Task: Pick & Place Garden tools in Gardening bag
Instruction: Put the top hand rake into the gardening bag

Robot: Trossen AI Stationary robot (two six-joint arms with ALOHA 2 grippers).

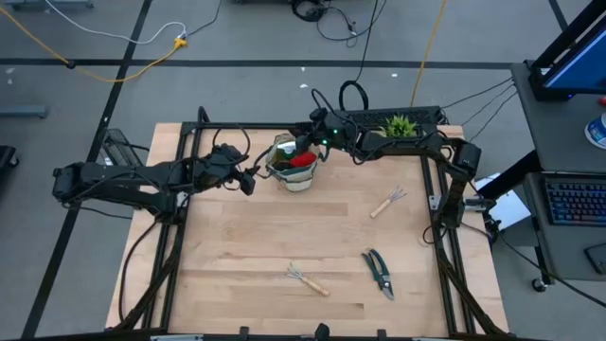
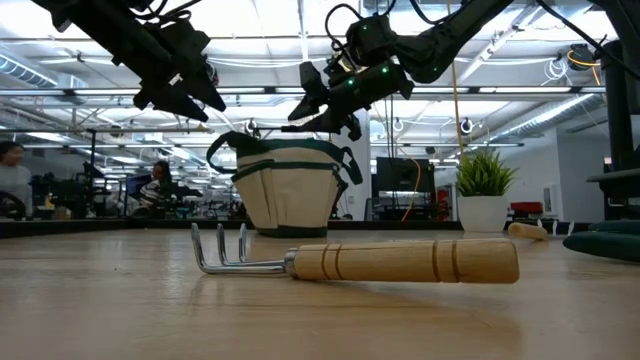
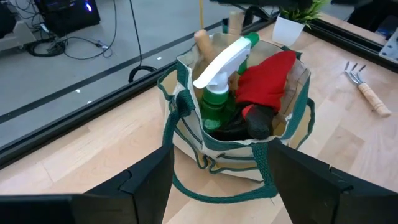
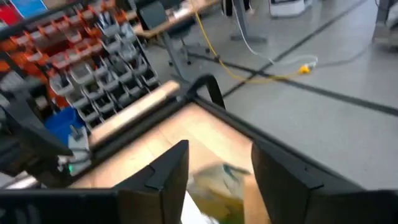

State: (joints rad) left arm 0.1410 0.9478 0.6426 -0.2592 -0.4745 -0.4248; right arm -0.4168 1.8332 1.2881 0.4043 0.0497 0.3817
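Note:
The beige gardening bag [image 1: 295,167] with dark green trim stands on the table's far middle. In the left wrist view it holds a green spray bottle [image 3: 219,74], a red-black glove [image 3: 267,87] and a wooden handle [image 3: 204,42]. My left gripper [image 1: 252,178] is open just left of the bag, its fingers [image 3: 149,180] apart and short of the bag's wall. My right gripper [image 1: 305,134] is open above the bag's far rim, empty [image 4: 221,152]. A rake [image 1: 388,202] lies at the right, another rake [image 1: 308,279] and the pruning shears [image 1: 379,273] near the front.
A spiky green potted plant [image 1: 400,125] stands at the far right behind the bag. A dark frame [image 1: 445,189] runs along the table's edges. Bare wood [image 1: 284,227] lies between the bag and the front tools. People show in the room behind [image 2: 160,185].

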